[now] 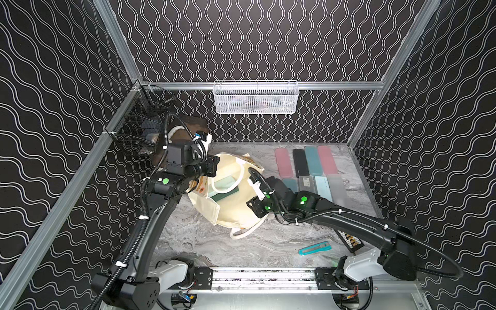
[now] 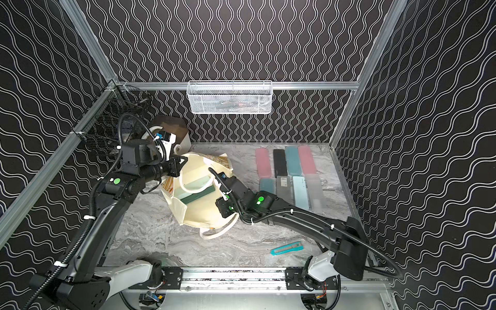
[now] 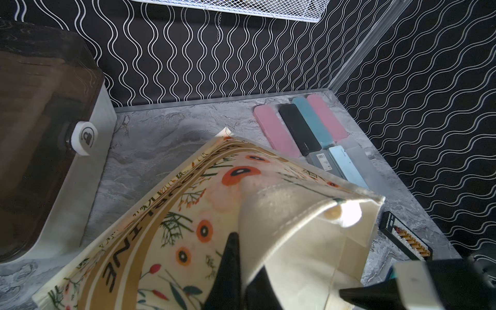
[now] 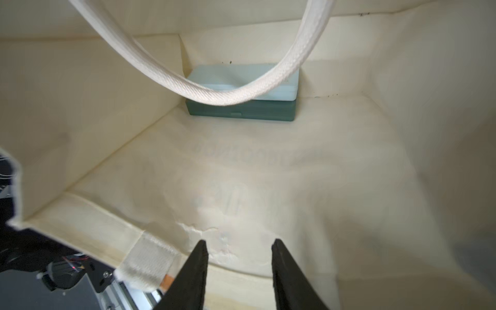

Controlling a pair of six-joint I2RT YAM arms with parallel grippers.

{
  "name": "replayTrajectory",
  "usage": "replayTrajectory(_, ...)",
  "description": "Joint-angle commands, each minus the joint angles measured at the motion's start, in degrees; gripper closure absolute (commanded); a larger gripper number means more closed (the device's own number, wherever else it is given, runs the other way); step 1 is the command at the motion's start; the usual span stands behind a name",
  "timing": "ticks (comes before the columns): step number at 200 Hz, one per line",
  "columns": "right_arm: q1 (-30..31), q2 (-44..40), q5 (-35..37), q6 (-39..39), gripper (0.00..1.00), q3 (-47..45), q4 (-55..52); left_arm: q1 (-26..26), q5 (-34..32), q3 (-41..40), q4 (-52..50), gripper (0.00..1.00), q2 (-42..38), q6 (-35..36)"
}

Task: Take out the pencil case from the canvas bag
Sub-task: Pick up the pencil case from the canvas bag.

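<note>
My left jaws clamp the canvas bag [image 1: 234, 214] rim, holding it open, so my right jaws, half open and empty, should duck under the handle [image 4: 214, 94] toward the pencil case [image 4: 241, 112] at the bag's bottom.

The canvas bag [image 1: 233, 212] is matt cream cloth with a fine weave, creased on the inside. Its outer side carries a flat floral print. Its loop handle [image 4: 220, 96] is thick, ribbed woven webbing. The pencil case [image 4: 241, 110] inside is smooth frosted plastic, with a pale lid over a darker teal base. The surface [image 1: 204, 241] looks like grey veined stone with a low sheen. A white basket [image 1: 256, 98] is painted metal mesh. The box lid [image 3: 40, 94] is glossy dark brown.
</note>
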Motion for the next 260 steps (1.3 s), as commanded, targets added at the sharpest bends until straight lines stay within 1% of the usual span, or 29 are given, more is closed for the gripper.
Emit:
replayTrajectory(1, 0.42, 3.04, 1.06, 1.36, 0.59, -0.92, 3.05, 0.01, 1.55, -0.1, 4.51, 1.0, -1.01, -0.78)
replayTrajectory(16, 0.42, 5.41, 0.9, 2.41, 0.59, -2.11, 5.42, 0.02, 1.54, -0.18, 4.49, 1.0, -1.27, -0.87)
replayTrajectory(50, 0.42, 11.12, 1.13, 6.21, 0.65, -2.74, 8.73, 0.01, 1.71, 0.05, 4.38, 1.0, -1.35, -0.85)
replayTrajectory(76, 0.33, 15.95, 2.27, 11.37, 0.69, -0.89, 8.47, 0.06, 2.81, -0.08, 4.89, 1.0, -1.69, -1.39)
replayTrajectory(96, 0.16, 18.05, 3.4, 15.86, 0.69, 0.03, 8.38, 0.01, 3.46, -0.6, 5.26, 1.0, -2.55, -1.49)
replayTrajectory(138, -1.39, 19.58, 3.77, 27.7, 0.69, -0.52, 10.15, 0.05, 5.67, -2.88, 6.34, 1.0, -4.96, -0.72)
replayTrajectory(173, -2.78, 21.01, 7.43, 37.73, 0.7, 1.63, 7.89, 0.03, 9.15, -4.08, 7.8, 1.0, -6.31, -0.35)
replayTrajectory(185, -3.63, 21.3, 7.54, 40.84, 0.7, 2.22, 7.61, 0.03, 10.6, -4.31, 8.13, 1.0, -6.66, -0.13)
replayTrajectory(221, -6.7, 20.14, 4.08, 47.13, 0.67, -0.08, 13.37, 0.08, 14.87, -5.21, 9.11, 1.0, -7.44, 0.57)
replayTrajectory(237, -7.94, 19.48, 3.95, 49.29, 0.67, -0.97, 15.26, 0.08, 16.44, -5.71, 9.56, 1.0, -7.87, 1.02)
replayTrajectory(260, -9.09, 18.94, 5.09, 50.56, 0.68, -0.93, 15.26, 0.02, 18.47, -6.08, 10.07, 1.0, -8.28, 1.3)
